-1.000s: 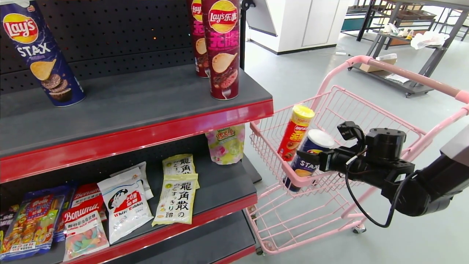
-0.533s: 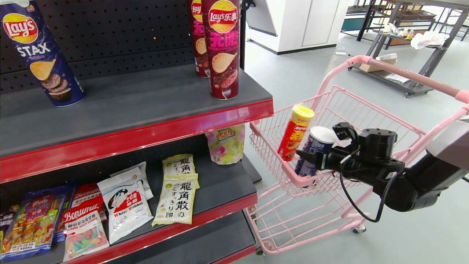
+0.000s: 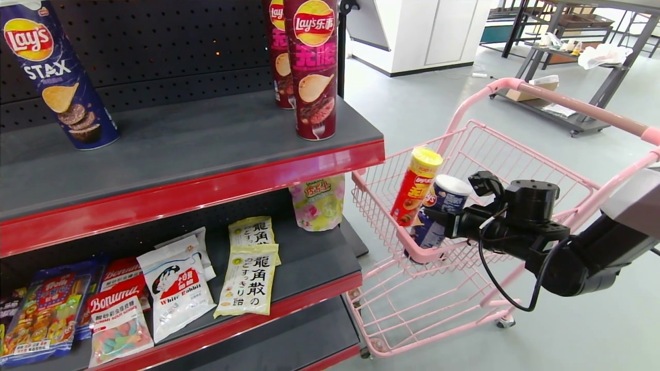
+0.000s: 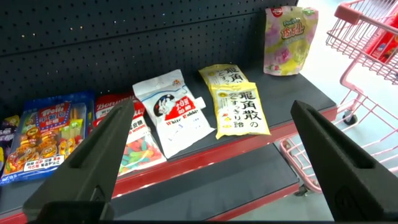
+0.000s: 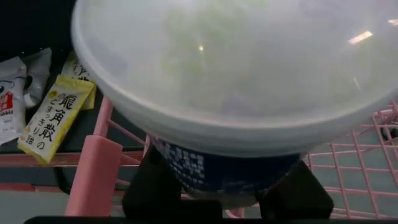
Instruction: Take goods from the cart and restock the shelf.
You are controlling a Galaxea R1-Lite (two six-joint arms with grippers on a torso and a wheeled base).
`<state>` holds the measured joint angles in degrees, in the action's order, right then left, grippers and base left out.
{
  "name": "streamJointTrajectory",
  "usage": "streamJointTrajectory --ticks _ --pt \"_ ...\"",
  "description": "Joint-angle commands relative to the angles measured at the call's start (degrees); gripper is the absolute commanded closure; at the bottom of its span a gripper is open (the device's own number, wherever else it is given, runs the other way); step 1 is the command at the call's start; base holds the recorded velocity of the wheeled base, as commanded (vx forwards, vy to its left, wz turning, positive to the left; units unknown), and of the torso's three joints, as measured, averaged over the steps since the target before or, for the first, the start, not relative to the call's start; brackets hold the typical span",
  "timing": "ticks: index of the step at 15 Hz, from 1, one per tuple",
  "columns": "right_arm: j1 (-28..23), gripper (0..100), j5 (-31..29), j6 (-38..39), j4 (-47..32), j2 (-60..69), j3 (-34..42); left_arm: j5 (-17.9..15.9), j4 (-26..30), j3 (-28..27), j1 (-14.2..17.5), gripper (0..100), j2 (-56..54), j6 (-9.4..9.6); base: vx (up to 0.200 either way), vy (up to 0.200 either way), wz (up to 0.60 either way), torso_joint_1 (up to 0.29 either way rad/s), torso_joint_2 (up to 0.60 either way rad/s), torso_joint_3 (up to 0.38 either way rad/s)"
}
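Note:
In the pink cart (image 3: 567,105), my right gripper (image 3: 442,219) is shut on a blue chip can (image 3: 448,193) with a white lid, holding it tilted against a yellow and red can (image 3: 416,185) that leans in the basket. The right wrist view looks down on the blue can's lid (image 5: 230,74), with a dark finger (image 5: 168,186) on either side of its body. My left gripper (image 4: 211,104) hangs open in front of the lower shelf (image 4: 249,168), with nothing between its fingers. The upper shelf (image 3: 196,139) holds a blue can (image 3: 56,77) at the left and two maroon cans (image 3: 314,67) at the right.
Several snack bags lie on the lower shelf, among them a white one (image 3: 178,288), yellow ones (image 3: 250,278) and a pink-green pouch (image 3: 319,201) standing at its right end. The upper shelf has bare room between its cans. Metal racks (image 3: 567,51) stand far behind the cart.
My right gripper has closed on the blue can. The can's lid is now turned a little less to the camera.

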<state>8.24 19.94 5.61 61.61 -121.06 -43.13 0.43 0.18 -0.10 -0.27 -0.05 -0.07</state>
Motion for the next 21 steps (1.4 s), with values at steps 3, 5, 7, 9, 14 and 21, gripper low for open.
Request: streamJointTrajectory --ticks 3,5,7,9,14,21 --pt "0.02 100 0.10 0.02 -1.14 11.73 -0.90 0.01 -0.01 0.01 0.00 0 0.05 -0.01 0.000 0.000 0.00 0.000 0.00 0.000" --pt "0.11 100 0.10 0.02 -5.71 19.11 -1.08 0.01 -0.01 0.01 0.00 0 0.05 -0.01 0.000 0.000 0.00 0.000 0.00 0.000" --pt "0.11 100 0.18 0.02 -9.76 24.82 -1.25 0.01 -0.01 0.01 -0.08 0 0.05 -0.01 0.000 0.000 0.00 0.000 0.00 0.000" --pt "0.02 100 0.01 -0.07 -16.87 33.09 -1.96 0.01 -0.01 0.01 -0.08 0 0.05 -0.01 0.000 0.000 0.00 0.000 0.00 0.000" --pt "-6.31 100 -1.14 -4.38 -55.20 57.87 -3.10 -0.08 -0.01 0.01 0.00 0 0.05 -0.01 0.000 0.000 0.00 0.000 0.00 0.000" --pt "-8.42 100 -1.57 -6.22 -64.86 71.32 4.90 -0.16 -0.01 0.01 -0.08 0 0.22 0.16 0.000 0.000 0.00 0.000 0.00 0.000"
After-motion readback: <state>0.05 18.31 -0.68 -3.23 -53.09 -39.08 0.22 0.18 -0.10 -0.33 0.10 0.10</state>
